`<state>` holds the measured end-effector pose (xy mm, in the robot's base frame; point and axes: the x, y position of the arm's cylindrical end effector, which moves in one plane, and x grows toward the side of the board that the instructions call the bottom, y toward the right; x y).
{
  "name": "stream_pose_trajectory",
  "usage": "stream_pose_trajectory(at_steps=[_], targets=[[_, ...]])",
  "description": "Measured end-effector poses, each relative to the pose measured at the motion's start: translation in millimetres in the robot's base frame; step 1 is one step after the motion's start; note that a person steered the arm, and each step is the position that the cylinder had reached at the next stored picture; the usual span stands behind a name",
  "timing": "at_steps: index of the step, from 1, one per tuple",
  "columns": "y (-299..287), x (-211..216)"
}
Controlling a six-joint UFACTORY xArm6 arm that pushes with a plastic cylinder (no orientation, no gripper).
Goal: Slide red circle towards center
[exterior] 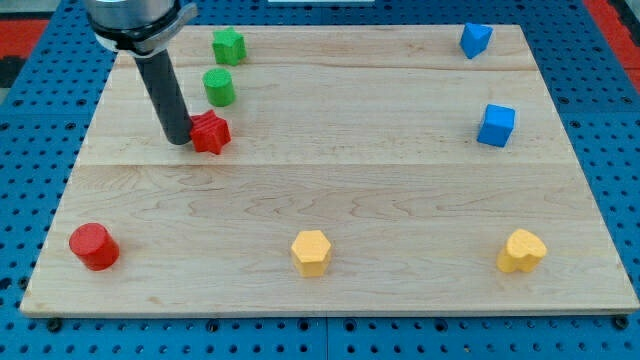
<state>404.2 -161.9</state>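
- One wooden board [330, 200] fills nearly the whole view, pale planks resting on a blue perforated base [610, 150]; its middle is bare.
- Next in size is the arm's dark rod, coming down from the view's top left. There are no fingers to spread or pinch here: the rod ends in my tip [180, 140], which sits just left of the red star [211, 132], touching it or very nearly.
- Eight small blocks are spread around the board's edges. The red circle [94, 246], a short cylinder, stands alone in the bottom-left corner, well apart from my tip and from everything else.
- Others: a green star-like block [228, 45] and a green cylinder [219, 87] above the red star; a blue block of unclear shape [475, 39] and a blue cube [496, 125] at the right; a yellow hexagon [311, 252] and a yellow heart-like block [523, 250] along the bottom.
- Handling, as I judge it: the red circle looks light, rigid and flat-bottomed, so it should slide easily on the smooth wood. Its round side could let it slip off a glancing push; contact belongs on its lower-left side, squarely opposite the centre.
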Motion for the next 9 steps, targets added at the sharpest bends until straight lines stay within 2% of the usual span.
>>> stream_pose_trajectory(at_steps=[3,4,5,6,7,9], targets=[[7.0,0.0],[-66.1,-4.9],[-96.4,15.3],[-124.2,58.0],[-141.8,74.4],[-141.7,126.0]])
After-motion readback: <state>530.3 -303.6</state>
